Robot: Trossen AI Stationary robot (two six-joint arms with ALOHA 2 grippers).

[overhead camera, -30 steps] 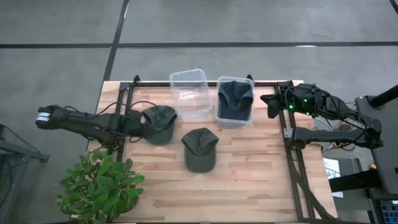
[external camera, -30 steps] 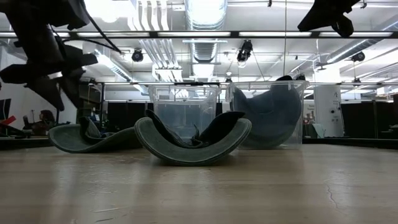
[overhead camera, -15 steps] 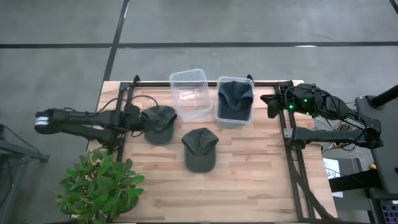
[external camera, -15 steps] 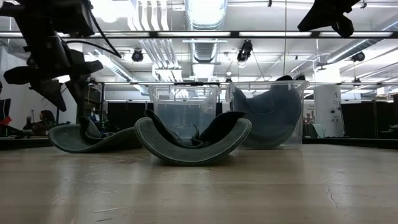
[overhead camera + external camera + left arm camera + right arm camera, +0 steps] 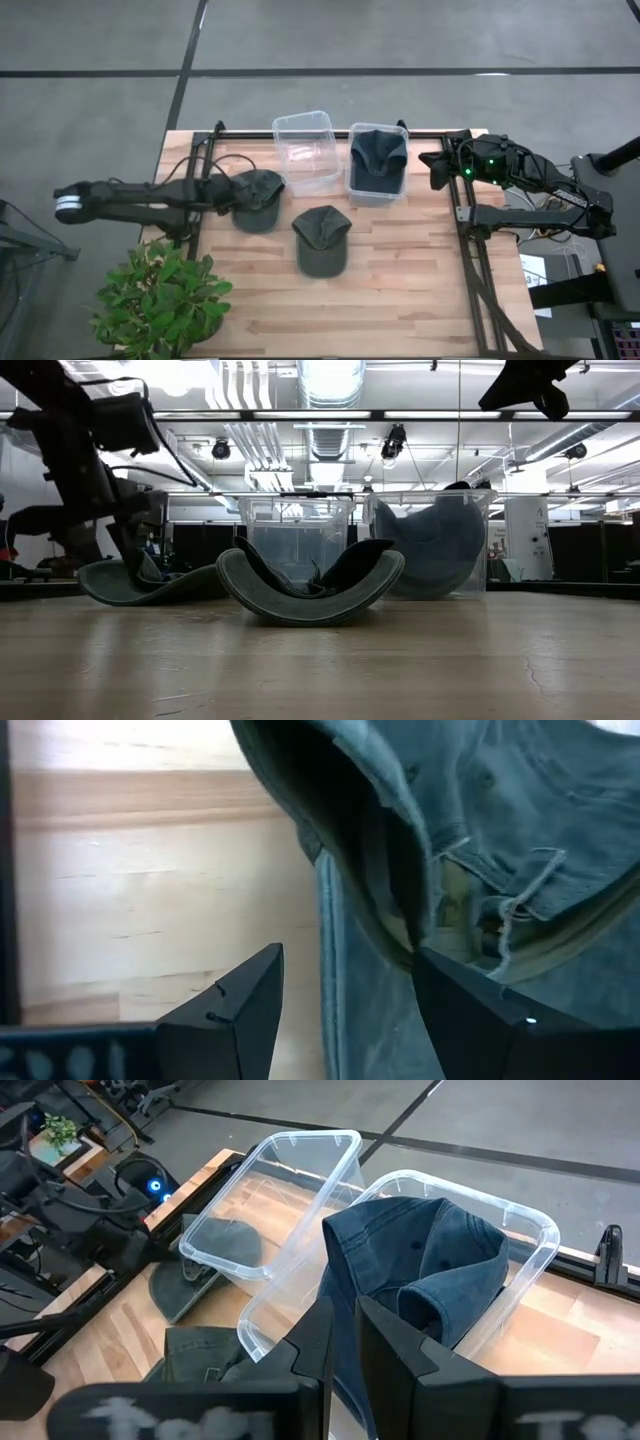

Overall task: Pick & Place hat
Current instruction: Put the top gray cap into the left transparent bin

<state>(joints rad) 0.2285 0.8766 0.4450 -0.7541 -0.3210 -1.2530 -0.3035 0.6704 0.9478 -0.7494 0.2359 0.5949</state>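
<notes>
Olive cap [image 5: 257, 198] lies on the wooden table [image 5: 400, 290] just left of the empty bin [image 5: 305, 150] (its brim curling upward). The left gripper [image 5: 345, 1010] is released, its spread fingers straddling the cap's edge. The right gripper [image 5: 432, 166] waits clenched near the bin holding a blue cap [image 5: 377, 158].

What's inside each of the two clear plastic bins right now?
The right clear plastic bin holds a crumpled dark blue denim hat that fills most of it, hiding the bin floor beneath. The left clear plastic bin shows only bare table through its walls.
</notes>
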